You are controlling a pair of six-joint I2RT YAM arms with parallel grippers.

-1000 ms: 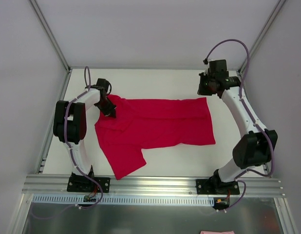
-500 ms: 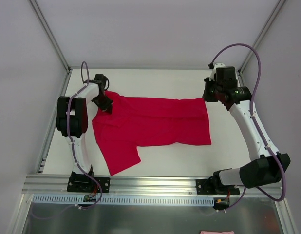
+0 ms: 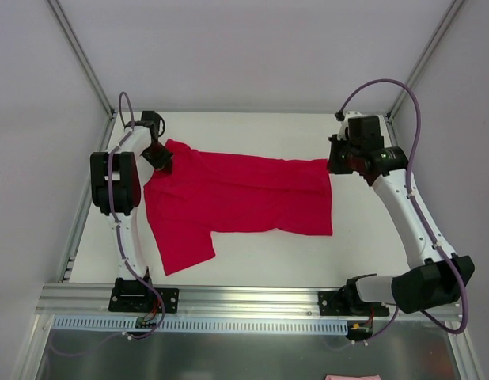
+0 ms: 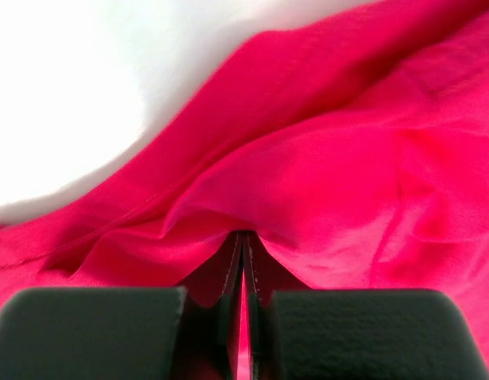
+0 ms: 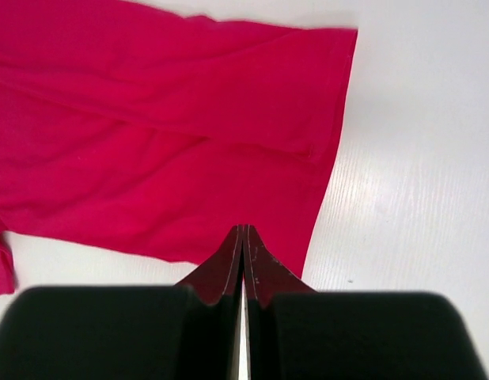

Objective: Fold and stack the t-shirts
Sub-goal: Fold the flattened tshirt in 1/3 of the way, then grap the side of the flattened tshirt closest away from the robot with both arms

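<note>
While the top view shows the t-shirt [image 3: 244, 198] spread across the table [image 3: 363, 245], only the left wrist view shows the left gripper [image 4: 241, 236] pinching its fabric. Right wrist view: the right gripper [image 5: 242, 231] is clenched empty above its edge. The t-shirt now lies further left.

Both are slim, white-shelled limbs, the left arm [image 3: 123, 237] and the right arm [image 3: 407, 207], broken up by bulky black joint housings [image 3: 110, 186]. A thin purple cable [image 3: 387, 81] runs along each, looping free near the wrist. Each arm rises from a flat black base plate [image 3: 142, 299]. Up close, the left gripper [image 4: 243, 235] and right gripper [image 5: 243, 229] have matte, pebbled black blocks tapering to thin dark blades.
</note>
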